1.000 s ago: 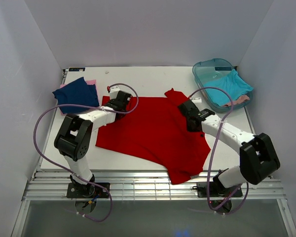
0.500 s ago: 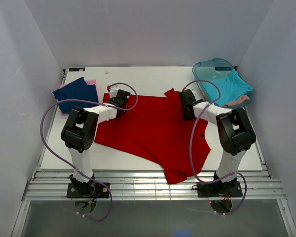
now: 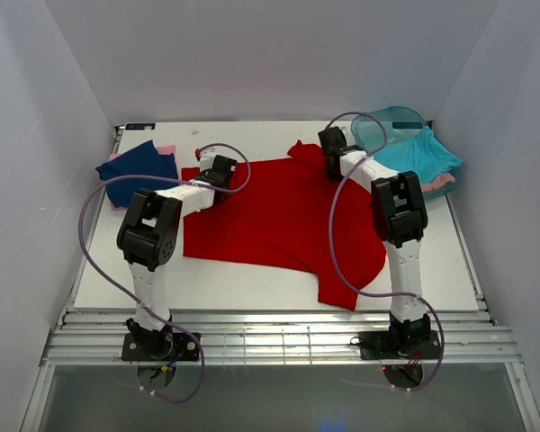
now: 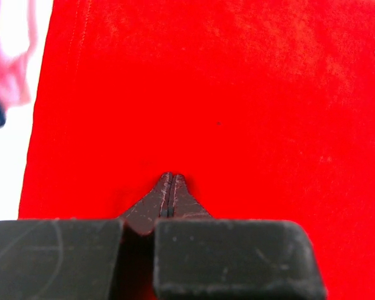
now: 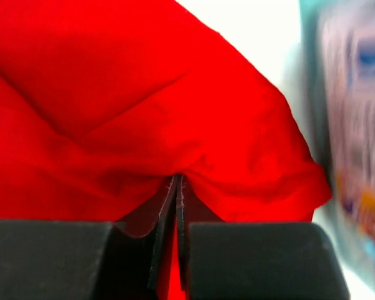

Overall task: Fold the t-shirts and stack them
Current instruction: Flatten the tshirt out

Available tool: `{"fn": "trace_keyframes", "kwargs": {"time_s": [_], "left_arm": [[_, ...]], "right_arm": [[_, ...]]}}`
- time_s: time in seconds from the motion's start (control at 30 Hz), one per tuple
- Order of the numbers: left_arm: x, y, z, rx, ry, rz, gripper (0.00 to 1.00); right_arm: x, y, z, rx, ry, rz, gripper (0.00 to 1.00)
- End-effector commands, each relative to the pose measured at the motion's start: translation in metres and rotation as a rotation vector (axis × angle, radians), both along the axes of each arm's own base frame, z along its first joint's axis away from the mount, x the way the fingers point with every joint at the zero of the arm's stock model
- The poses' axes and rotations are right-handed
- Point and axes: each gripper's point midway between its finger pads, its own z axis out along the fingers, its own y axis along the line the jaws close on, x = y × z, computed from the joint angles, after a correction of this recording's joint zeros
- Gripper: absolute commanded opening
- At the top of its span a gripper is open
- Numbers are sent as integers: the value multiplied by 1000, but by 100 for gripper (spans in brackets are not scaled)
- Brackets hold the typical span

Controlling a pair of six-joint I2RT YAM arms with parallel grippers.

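Observation:
The bright red t-shirt (image 3: 279, 216) lies spread across the middle of the table, one sleeve trailing toward the front edge. My left gripper (image 3: 218, 171) is shut on its far left edge. The left wrist view shows the tips (image 4: 170, 177) pressed together against taut, flat red cloth (image 4: 237, 94). My right gripper (image 3: 331, 149) is shut on the far right sleeve, where red cloth (image 5: 144, 94) bunches at its tips (image 5: 179, 178). A navy blue t-shirt (image 3: 139, 171) lies folded on a pink one (image 3: 167, 149) at the far left.
A translucent teal tub (image 3: 371, 135) stands at the far right, close beside my right gripper. It holds a turquoise t-shirt (image 3: 425, 153) and a bit of pink cloth (image 3: 437, 183). White walls close in the table on three sides.
Both grippers have moved toward the far side, dragging the red t-shirt with them. The right gripper travelled farther, up beside the tub, and both arms now stretch out more.

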Motion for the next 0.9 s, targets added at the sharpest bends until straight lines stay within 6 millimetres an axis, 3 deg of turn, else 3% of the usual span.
{"fn": "trace_keyframes", "kwargs": {"time_s": [0.0, 0.07, 0.1, 0.17, 0.33, 0.37, 0.43, 0.5, 0.53, 0.57, 0.63, 0.67, 0.77, 0.83, 0.87], "left_arm": [[19, -3, -6, 12, 29, -26, 0], [27, 2, -18, 48, 55, -19, 0], [32, 4, -18, 56, 53, -13, 0], [47, 10, -13, 61, 37, 4, 0], [56, 27, -12, 65, 43, 44, 0], [59, 23, -10, 42, 26, 27, 0], [66, 16, 14, 16, -36, -24, 0], [72, 3, 33, -41, -112, -85, 0], [75, -1, 59, -58, -169, -117, 2], [78, -7, 73, -76, -215, -142, 15], [80, -15, 111, -105, -289, -197, 31], [82, -16, 125, -111, -316, -205, 48], [74, -15, 153, -110, -343, -227, 56], [62, -6, 147, -84, -305, -195, 57], [56, -2, 146, -75, -296, -182, 57]], "right_arm": [[21, -9, -10, -39, 42, 11, 8], [33, -9, -6, -33, 33, 20, 8], [47, -8, -1, -21, 9, 22, 8], [55, -5, 4, -11, 1, 38, 8], [61, 2, 10, 14, -9, 84, 8], [64, 3, 26, 24, -52, 85, 8], [65, 3, 42, 25, -100, 99, 8], [62, 2, 77, 12, -186, 114, 19], [60, 2, 93, 10, -217, 122, 24], [52, 1, 122, 1, -264, 126, 32], [45, 3, 155, -25, -331, 153, 43], [32, 8, 181, -26, -370, 171, 51], [-3, 19, 211, -23, -380, 213, 61], [-29, 24, 205, -8, -327, 214, 61], [-45, 33, 211, 10, -327, 235, 60]]}}
